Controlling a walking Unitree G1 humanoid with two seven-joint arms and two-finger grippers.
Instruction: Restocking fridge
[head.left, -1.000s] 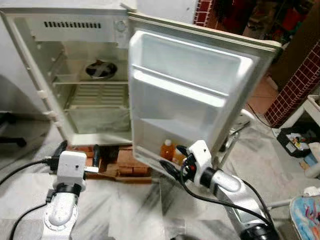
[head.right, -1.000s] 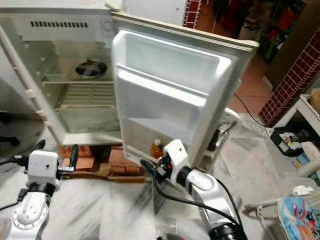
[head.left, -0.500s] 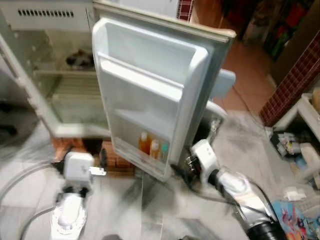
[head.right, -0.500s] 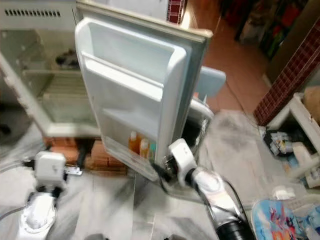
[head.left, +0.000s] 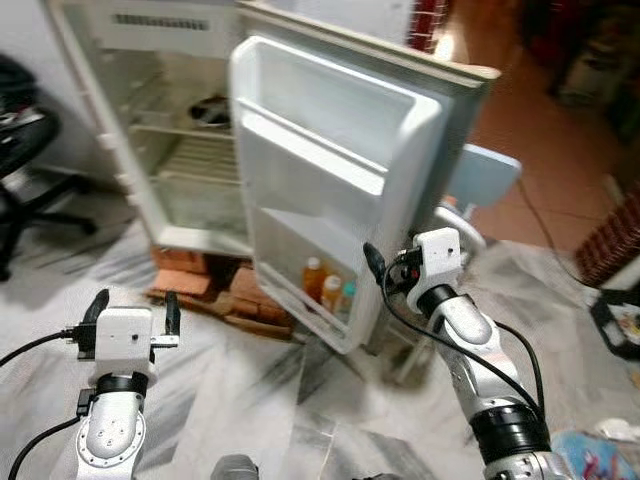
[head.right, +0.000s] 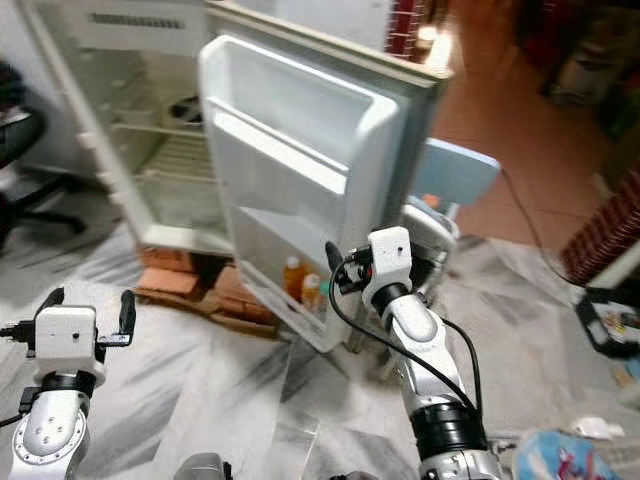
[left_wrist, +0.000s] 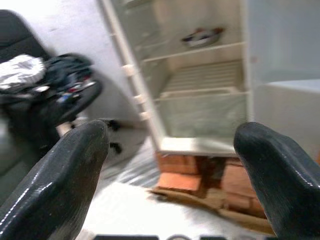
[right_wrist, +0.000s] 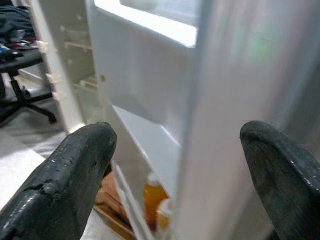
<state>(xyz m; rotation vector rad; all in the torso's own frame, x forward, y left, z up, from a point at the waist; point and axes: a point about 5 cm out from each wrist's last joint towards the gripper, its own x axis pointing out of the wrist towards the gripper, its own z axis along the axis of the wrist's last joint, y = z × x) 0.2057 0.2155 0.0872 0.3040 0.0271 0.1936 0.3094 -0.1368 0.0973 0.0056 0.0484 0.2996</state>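
Note:
The white fridge (head.left: 185, 150) stands open on bricks, its door (head.left: 340, 150) swung out toward me. In the door's lowest shelf stand an orange bottle (head.left: 313, 277) and two smaller bottles (head.left: 339, 296). My right gripper (head.left: 392, 268) is open at the door's free edge, level with that shelf; in the right wrist view the door edge (right_wrist: 220, 100) runs between its two fingers (right_wrist: 75, 170). A dark bowl (head.left: 210, 110) rests on an upper shelf inside. My left gripper (head.left: 133, 303) is open and empty, low at the left, facing the fridge interior (left_wrist: 205, 95).
Red bricks (head.left: 200, 285) prop the fridge up off the marble floor. A black office chair (head.left: 25, 160) with clutter stands at the left. A pale blue chair (head.left: 482, 178) is behind the door. Black cables run from both wrists.
The whole view has swung as I moved. My right gripper has moved across from the door's bottom corner to its free edge. The left gripper stays low and open.

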